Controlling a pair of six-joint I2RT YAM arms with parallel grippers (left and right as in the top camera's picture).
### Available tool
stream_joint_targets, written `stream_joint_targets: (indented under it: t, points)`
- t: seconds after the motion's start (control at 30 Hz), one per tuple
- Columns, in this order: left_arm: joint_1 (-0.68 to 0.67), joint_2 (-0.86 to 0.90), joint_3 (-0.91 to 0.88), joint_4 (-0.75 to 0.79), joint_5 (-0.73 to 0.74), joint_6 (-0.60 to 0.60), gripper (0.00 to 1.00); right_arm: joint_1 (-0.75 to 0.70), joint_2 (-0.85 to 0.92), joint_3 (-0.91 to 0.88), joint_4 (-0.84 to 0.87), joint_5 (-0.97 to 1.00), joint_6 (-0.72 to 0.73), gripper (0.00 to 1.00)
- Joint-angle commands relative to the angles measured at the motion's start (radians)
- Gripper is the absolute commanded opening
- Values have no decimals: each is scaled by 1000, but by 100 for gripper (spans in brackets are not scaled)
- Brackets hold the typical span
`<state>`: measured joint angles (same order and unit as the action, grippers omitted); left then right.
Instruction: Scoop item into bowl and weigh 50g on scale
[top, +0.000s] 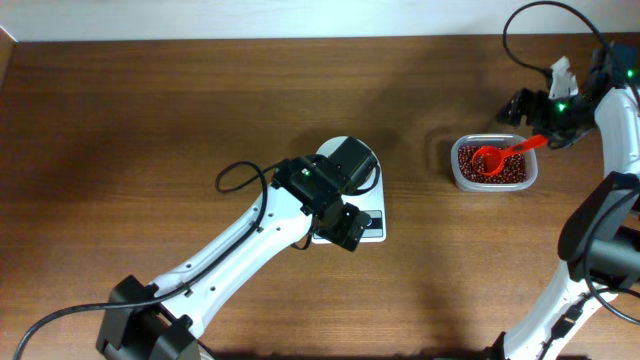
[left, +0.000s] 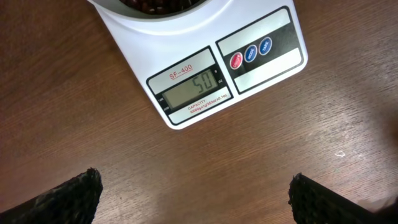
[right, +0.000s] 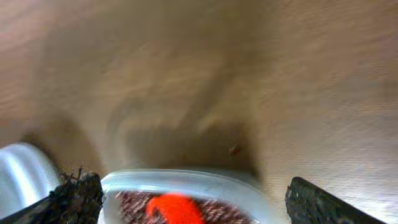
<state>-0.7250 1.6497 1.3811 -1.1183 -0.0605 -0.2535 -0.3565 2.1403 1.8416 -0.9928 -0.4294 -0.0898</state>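
Reading the left wrist view first: the scale (left: 205, 62) sits on the desk (top: 150, 120) and its display (left: 189, 87) shows 50, so I judge the target met. The bowl (top: 328, 148) stands on the scale's platform, mostly hidden under the left arm from overhead; a strip of beans (left: 155, 5) shows inside it at the top edge of the wrist picture. Left end effector (left: 196, 180) hangs just in front of the scale, fingers spread wide, nothing between them, touching nothing. Right end effector (right: 194, 182) hovers above the container (top: 492, 185), also spread and empty as far as the blurred wrist picture lets me tell. The scoop (top: 490, 158) lies in the container on the remaining beans, handle angled up over the rim toward the right arm. Handling notes: the beans are a loose, light, rolling mass, so any correction is a few at a time off the scoop's lip, never a tip. The scoop is stiff plastic; take it near the end of the handle. The bowl looks rigid with a smooth thick rim, likely slippery; pinch across the rim if it must move. Any touch on bowl or scale would disturb the reading, so hands off.
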Motion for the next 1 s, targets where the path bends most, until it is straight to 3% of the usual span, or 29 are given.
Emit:
stream_joint_targets:
  t: [0.0, 0.17, 0.33, 0.97]
  points:
    - [3, 3, 11, -2, -8, 8, 99, 3, 11, -8, 60, 144, -8, 95]
    - [3, 3, 11, -2, -8, 9, 99, 3, 11, -8, 172, 229, -8, 100]
    - [3, 3, 11, -2, -8, 8, 99, 38, 11, -8, 179, -76, -11, 99]
    - [3, 3, 11, -2, -8, 8, 99, 108, 11, -8, 171, -75, -11, 99]
